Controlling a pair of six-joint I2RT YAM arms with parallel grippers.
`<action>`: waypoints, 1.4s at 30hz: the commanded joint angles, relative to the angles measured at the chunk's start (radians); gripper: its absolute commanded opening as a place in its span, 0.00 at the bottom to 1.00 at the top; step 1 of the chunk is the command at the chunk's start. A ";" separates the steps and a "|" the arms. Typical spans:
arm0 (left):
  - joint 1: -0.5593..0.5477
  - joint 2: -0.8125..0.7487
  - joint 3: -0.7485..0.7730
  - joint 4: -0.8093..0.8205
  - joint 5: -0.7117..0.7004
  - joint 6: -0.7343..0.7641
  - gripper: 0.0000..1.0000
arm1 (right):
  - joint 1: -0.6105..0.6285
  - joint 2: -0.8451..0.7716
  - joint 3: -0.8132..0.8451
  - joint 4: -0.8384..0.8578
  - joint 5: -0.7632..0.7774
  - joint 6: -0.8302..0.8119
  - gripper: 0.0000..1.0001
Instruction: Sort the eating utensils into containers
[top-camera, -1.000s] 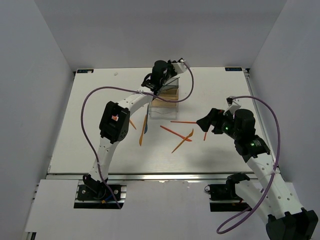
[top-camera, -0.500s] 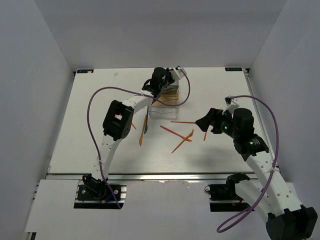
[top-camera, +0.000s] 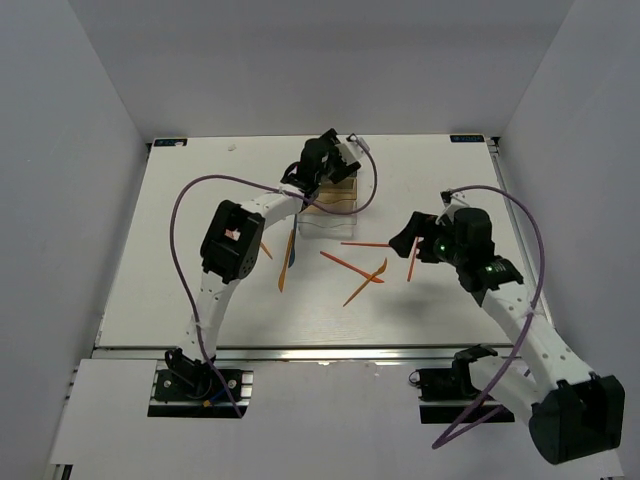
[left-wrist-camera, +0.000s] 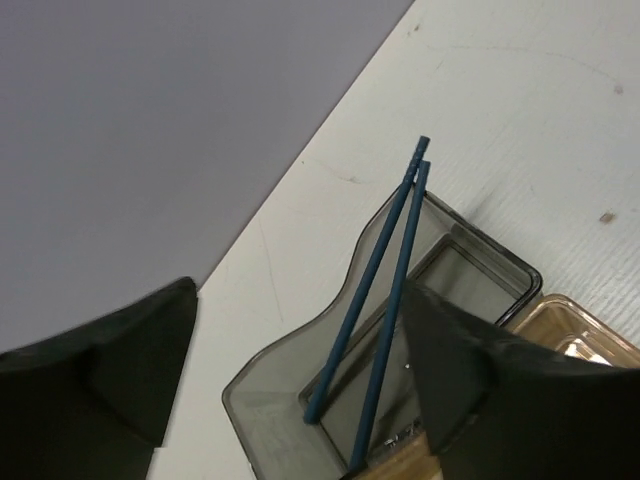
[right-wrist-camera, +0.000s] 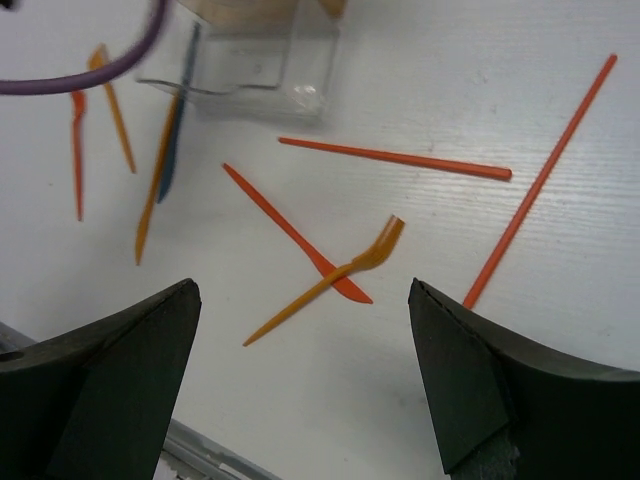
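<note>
The right gripper (top-camera: 406, 240) is edging toward nine o'clock, gaping empty above loose utensils (top-camera: 352, 270). The left gripper (top-camera: 338, 163) is hovering wide open, empty, over blue sticks (left-wrist-camera: 391, 300) leaning in the grey bin (left-wrist-camera: 280, 365) at twelve o'clock.

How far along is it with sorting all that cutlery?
Barely started. Done: two blue sticks stand in the grey bin, under the open left hand. In hand: nothing; the right hand is open and empty above the table. Left: an orange fork crossing a red knife, two red sticks, and several more pieces beside the clear bin all lie loose.
</note>
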 joint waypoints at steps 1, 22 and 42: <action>0.001 -0.187 -0.061 0.093 0.007 -0.086 0.96 | -0.002 0.160 0.057 0.020 0.059 -0.021 0.89; -0.001 -0.968 -0.489 -0.381 -0.360 -0.973 0.98 | 0.009 0.674 0.302 -0.061 0.451 0.045 0.45; -0.001 -1.134 -0.654 -0.556 -0.344 -1.030 0.98 | 0.017 0.682 0.073 0.020 0.416 0.068 0.20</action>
